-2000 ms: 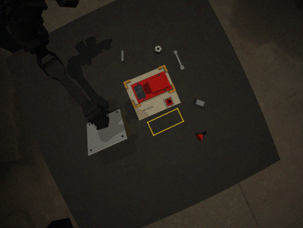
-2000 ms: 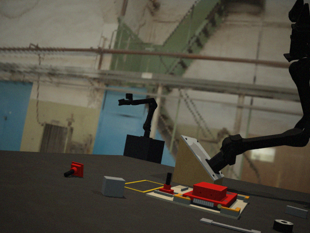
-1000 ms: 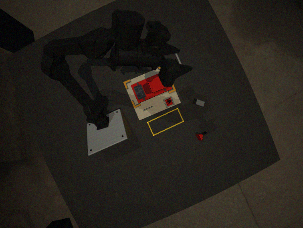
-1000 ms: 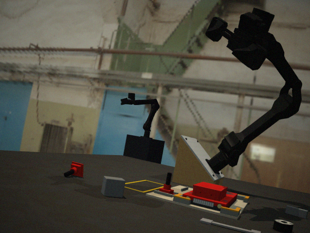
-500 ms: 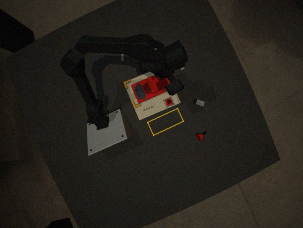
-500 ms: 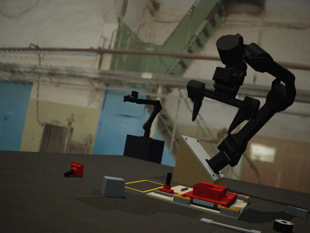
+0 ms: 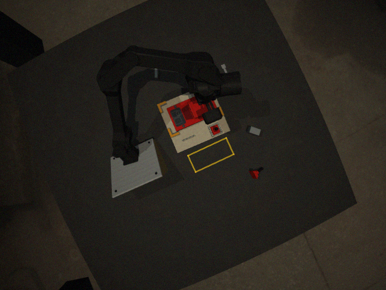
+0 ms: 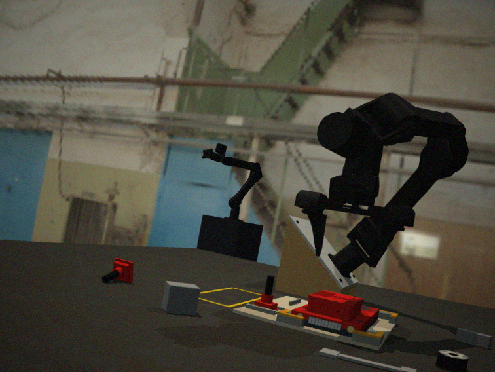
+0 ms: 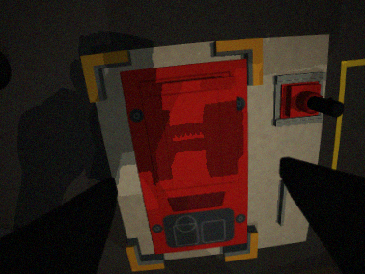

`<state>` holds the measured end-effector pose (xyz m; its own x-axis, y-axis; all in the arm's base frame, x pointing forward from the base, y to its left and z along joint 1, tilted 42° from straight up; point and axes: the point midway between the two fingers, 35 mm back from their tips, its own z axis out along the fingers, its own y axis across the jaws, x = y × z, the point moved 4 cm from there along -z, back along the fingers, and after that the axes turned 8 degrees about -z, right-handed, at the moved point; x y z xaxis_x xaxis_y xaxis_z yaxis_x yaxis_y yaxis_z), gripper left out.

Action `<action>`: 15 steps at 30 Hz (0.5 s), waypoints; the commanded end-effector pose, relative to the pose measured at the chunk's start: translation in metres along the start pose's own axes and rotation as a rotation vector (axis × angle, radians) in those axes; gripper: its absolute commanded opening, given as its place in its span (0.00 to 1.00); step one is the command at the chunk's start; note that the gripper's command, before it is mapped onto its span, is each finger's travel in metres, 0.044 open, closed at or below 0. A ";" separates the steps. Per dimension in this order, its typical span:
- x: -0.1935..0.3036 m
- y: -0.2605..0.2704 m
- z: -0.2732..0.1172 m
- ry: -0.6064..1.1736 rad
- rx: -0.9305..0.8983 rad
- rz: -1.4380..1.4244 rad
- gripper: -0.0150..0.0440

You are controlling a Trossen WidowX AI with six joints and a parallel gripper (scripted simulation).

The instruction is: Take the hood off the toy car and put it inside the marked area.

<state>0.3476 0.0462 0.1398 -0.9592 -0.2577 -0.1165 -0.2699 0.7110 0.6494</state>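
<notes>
The toy car (image 7: 187, 124) (image 8: 370, 314) (image 9: 241, 193) is red and sits between orange corner brackets on a cream board. Its hood (image 7: 194, 109) (image 8: 335, 306) (image 9: 187, 164) is the raised red box on the car, in place. My gripper (image 8: 346, 259) (image 9: 198, 176) is open and empty, pointing down above the car. In the wrist view its fingers stand to either side of the car body, with the hood mostly ahead of the tips. The arm hides part of the car in the top view. The marked area (image 7: 214, 163) (image 8: 213, 302) (image 9: 339, 116) is a yellow outline beside the board.
A red plug (image 7: 215, 128) (image 8: 266, 302) (image 9: 299, 98) with an upright black handle stands on the board. A similar red piece (image 7: 254, 173) (image 8: 126, 271) lies farther off. A grey block (image 7: 254, 130) (image 8: 181, 298), a light bar (image 8: 370, 360) and a spool (image 8: 452, 361) lie around the board.
</notes>
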 end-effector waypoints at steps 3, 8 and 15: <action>0.001 -0.001 0.007 0.012 -0.011 0.003 1.00; 0.001 -0.001 0.010 0.012 -0.010 0.003 1.00; 0.001 -0.001 0.016 0.012 -0.010 0.003 1.00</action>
<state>0.3467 0.0531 0.1312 -0.9569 -0.2668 -0.1151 -0.2755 0.7068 0.6516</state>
